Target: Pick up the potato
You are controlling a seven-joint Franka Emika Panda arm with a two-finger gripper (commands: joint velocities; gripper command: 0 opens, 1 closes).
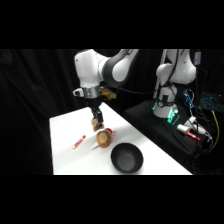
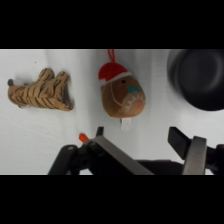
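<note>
The potato (image 1: 104,138) is a rounded orange-brown lump with a paler patch, lying on the white table (image 1: 65,162) between the marker and the bowl. In the wrist view the potato (image 2: 122,96) wears a red cap at its top end and has a small white tag below. My gripper (image 1: 98,122) hangs just above and behind it. In the wrist view the gripper (image 2: 150,150) is open; its two dark fingers (image 2: 193,149) rise from the bottom edge, wide apart, with nothing between them. The potato lies beyond the fingertips, untouched.
A black bowl (image 1: 127,157) stands at the table's front, close to the potato, and the bowl (image 2: 197,77) fills the wrist view's upper right. A tiger-striped soft toy (image 2: 40,91) lies left of the potato. A thin red-and-white marker (image 1: 78,142) lies nearby.
</note>
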